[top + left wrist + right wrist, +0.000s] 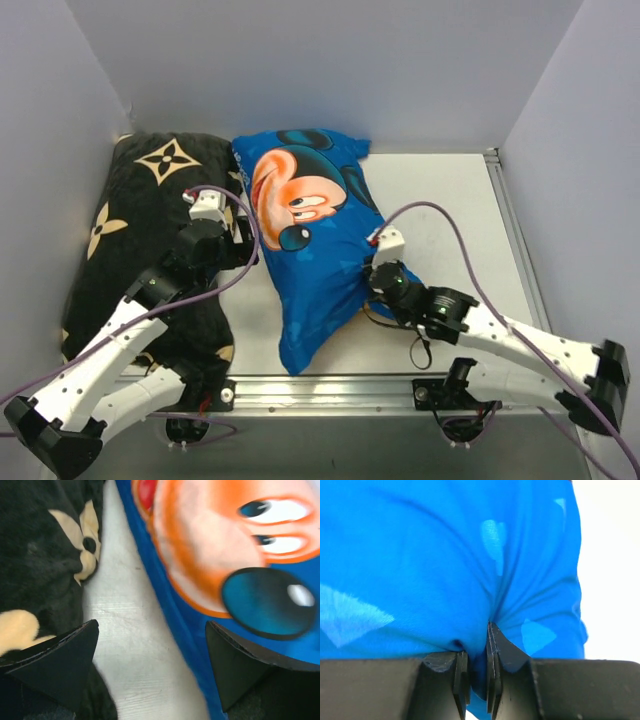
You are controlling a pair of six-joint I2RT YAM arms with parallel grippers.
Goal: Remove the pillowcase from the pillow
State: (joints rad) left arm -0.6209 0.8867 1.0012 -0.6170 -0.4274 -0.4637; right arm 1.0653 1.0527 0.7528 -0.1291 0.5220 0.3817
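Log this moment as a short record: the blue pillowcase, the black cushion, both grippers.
blue cartoon-mouse fabric pillowcase: lying print up on the white table
black plush cushion with tan flower marks: on the table, left of the pillowcase
pillow: hidden inside the pillowcase
left gripper: open, holding nothing, over the bare strip between cushion and pillowcase
right gripper: shut, pinching a fold of fabric at the pillowcase's right edge

Left gripper (151,625): black wedge fingers (60,662) spread wide, low in frame. Left side: black plush cushion with tan flower marks (40,555). Right side: bright blue fabric pillowcase (240,540), cartoon mouse face in orange, large dark nose. Strip of white table (125,630) between them. Finger contact with either: cannot tell
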